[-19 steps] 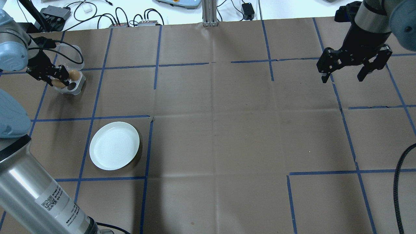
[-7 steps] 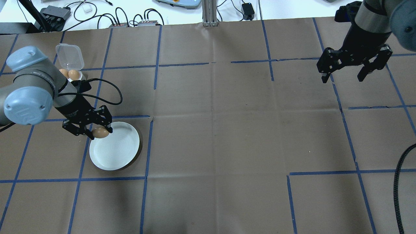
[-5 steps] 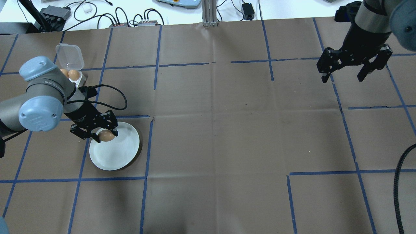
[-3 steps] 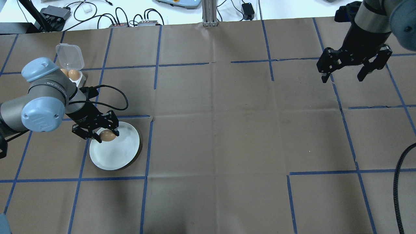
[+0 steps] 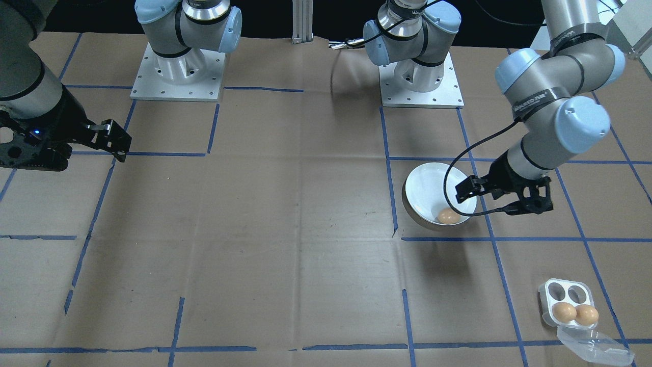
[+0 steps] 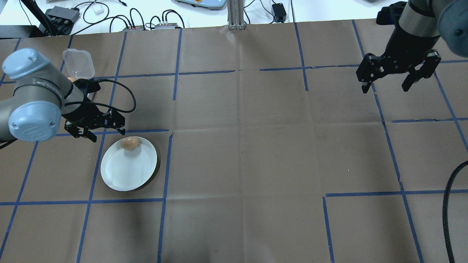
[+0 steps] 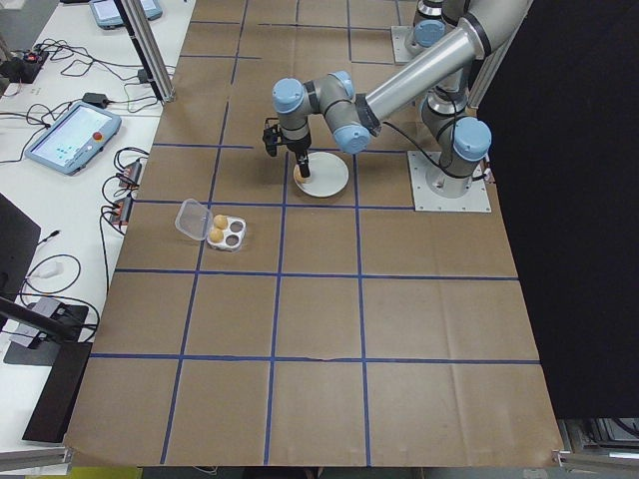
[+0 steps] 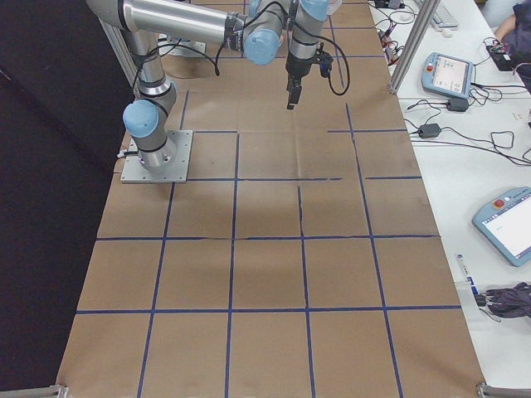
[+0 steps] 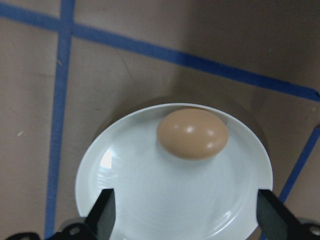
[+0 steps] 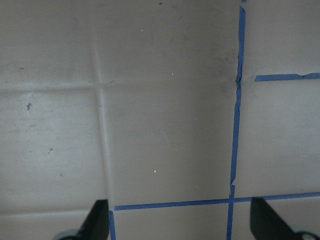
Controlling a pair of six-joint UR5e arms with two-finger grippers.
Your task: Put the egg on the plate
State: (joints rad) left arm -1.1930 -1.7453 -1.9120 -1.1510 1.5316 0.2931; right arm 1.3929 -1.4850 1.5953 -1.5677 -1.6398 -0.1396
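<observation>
Brown paper taped into squares with blue lines covers the table [image 6: 256,146], and both arms work above it. The left tool [image 6: 95,128] hangs with its fingers spread and nothing between them, just off the plate's far rim on the side toward the egg tray. Directly below and slightly ahead of that tool, the brown egg [image 6: 130,143] lies on the white plate [image 6: 128,171], resting on its side near the rim closest to the tool; the wrist view shows the egg [image 9: 193,133] free of both fingertips. Farther out from the left tool, toward the table's far left corner, sits the small clear egg tray [image 5: 568,303] with its lid open flat, two brown eggs in two cups and two cups bare. The right tool [image 6: 389,86] hovers well away across the table, fingers spread, holding nothing, over bare paper and a blue tape crossing [image 10: 232,201].
</observation>
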